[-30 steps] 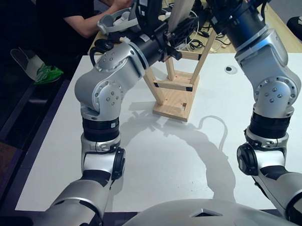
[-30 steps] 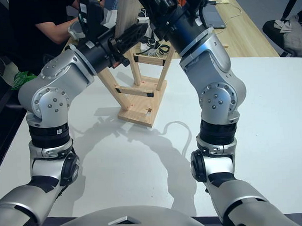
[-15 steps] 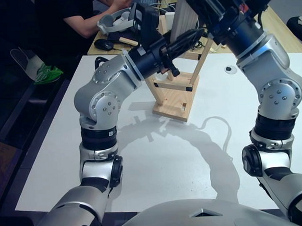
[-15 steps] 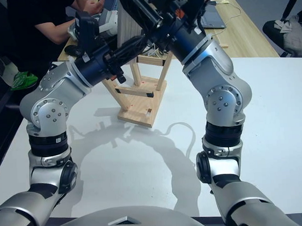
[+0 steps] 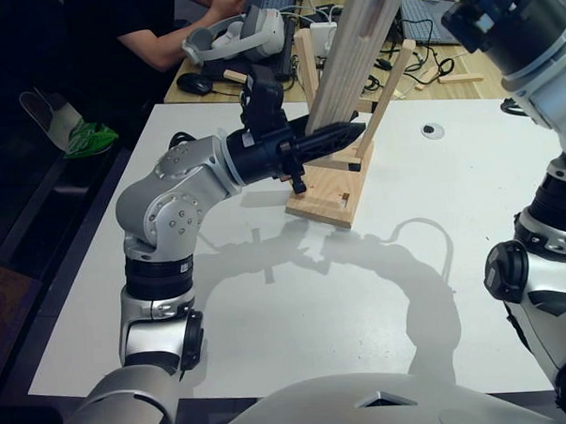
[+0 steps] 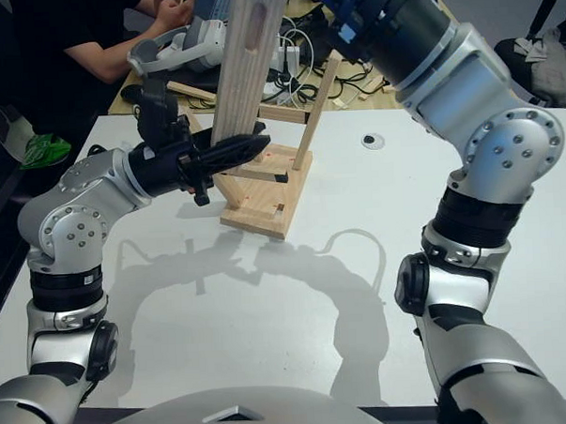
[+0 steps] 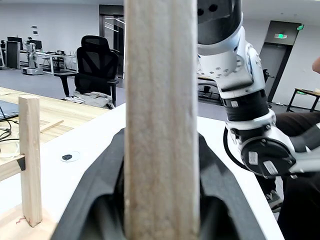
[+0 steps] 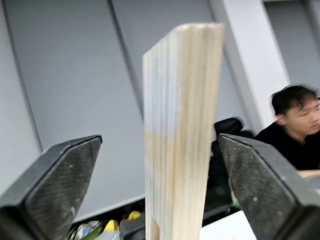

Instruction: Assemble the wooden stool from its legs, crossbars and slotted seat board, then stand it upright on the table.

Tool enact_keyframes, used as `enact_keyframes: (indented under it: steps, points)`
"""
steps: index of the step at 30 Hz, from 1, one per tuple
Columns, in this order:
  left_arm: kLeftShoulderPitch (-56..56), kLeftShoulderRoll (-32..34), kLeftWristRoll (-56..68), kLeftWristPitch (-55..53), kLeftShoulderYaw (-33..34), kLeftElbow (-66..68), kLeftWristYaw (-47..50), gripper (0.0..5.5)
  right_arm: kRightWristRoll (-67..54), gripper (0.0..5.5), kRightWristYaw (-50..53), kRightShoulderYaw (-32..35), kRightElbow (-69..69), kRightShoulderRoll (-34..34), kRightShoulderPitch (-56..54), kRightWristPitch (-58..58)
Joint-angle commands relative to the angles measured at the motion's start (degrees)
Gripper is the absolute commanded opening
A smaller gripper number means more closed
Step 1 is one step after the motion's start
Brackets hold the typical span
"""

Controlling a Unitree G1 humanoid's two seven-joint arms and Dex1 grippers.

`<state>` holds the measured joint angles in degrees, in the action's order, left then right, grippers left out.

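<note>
Two-armed, held one slotted wooden board (image 5: 362, 39) steeply tilted above the white table (image 5: 469, 166). Clamped its lower part in the left gripper (image 5: 350, 132), jaws pressed against both faces. Bracketed its upper end with the right gripper (image 8: 160, 145), jaws wide apart, touching nothing. Saw the stool frame (image 5: 322, 196) standing on the table beside the board's foot, legs up.

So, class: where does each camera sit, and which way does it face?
Left eye view: head, facing forward and down at the table and stool frame; both arms show.
Right eye view: beside it, same scene.
Left wrist view: left wrist, looking along the left gripper clamped on the seat board.
Right wrist view: right wrist, looking through the open right gripper at the board's edge.
Shared: both wrist views see the seat board.
</note>
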<state>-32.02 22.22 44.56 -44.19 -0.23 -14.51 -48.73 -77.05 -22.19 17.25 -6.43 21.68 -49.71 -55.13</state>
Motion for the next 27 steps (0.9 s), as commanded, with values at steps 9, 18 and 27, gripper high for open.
enact_keyframes:
  steps: [9, 18, 27]
  points:
    - [1.9, 3.0, -0.6, 0.7, -2.3, 0.0, -5.3, 1.02, -6.2, 2.52, -3.0, 0.5, 2.5, 4.7, -1.0, -4.4]
    - [0.5, 2.0, -1.2, 2.2, -1.4, 0.5, -4.5, 1.02, -8.3, 1.34, -1.5, 0.2, -2.0, 3.7, 2.6, -3.0]
    - [-3.5, -4.3, -4.5, 10.1, 4.2, 6.1, 4.6, 2.14, -6.7, 1.2, 3.1, 0.3, -2.5, 1.4, 3.4, 3.3]
